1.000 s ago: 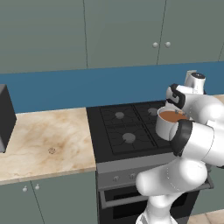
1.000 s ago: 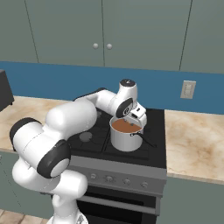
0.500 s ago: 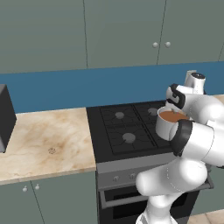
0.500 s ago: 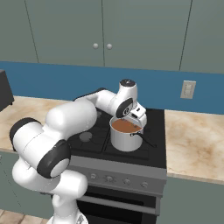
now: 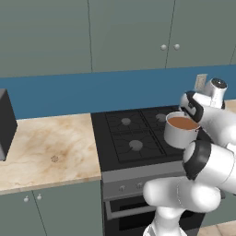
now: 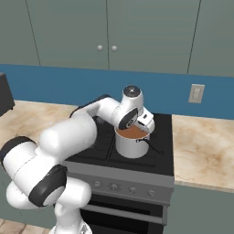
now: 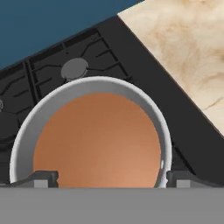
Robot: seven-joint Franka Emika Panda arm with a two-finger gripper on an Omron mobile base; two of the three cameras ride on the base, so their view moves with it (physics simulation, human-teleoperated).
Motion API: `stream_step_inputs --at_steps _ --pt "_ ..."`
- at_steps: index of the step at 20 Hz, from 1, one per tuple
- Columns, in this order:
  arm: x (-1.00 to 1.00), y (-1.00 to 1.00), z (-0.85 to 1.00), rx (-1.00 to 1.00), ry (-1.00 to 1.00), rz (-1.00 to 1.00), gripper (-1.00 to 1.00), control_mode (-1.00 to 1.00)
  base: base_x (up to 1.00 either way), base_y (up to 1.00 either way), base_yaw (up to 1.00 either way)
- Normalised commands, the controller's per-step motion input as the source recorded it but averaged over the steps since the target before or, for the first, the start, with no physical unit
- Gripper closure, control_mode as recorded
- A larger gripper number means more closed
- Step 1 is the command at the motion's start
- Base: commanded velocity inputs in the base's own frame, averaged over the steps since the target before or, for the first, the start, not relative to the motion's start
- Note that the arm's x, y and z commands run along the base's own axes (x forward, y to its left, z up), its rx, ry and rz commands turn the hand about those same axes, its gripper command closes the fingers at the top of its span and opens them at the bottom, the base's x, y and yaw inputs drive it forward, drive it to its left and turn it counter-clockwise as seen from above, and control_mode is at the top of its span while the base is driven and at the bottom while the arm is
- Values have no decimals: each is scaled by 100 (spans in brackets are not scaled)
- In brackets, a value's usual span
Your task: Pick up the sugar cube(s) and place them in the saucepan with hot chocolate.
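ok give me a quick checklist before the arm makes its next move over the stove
1. Pincer open: ok, the two tips stand wide apart at either side of the hand view.
2. Pincer empty: ok, nothing sits between the tips.
3. Pincer over the saucepan: ok, the hand view looks straight down into the brown liquid.
4. Saucepan upright on the stove: ok, it stands level on the front burner nearest the right-hand counter.
5. Sugar cube in the liquid: cannot tell, the brown surface looks smooth.
6. Saucepan handle clear of the arm: ok, it points away toward the counter.
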Motion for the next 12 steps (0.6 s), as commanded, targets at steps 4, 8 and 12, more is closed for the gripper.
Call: stream_step_inputs --at_steps 4,8,12 --pt "-29 26 59 -24 -24 0 -100 -100 0 0 0" --pt "-18 46 70 -4 -6 19 -100 -100 0 0 0" --pt "-31 62 66 8 2 24 -100 -100 0 0 0"
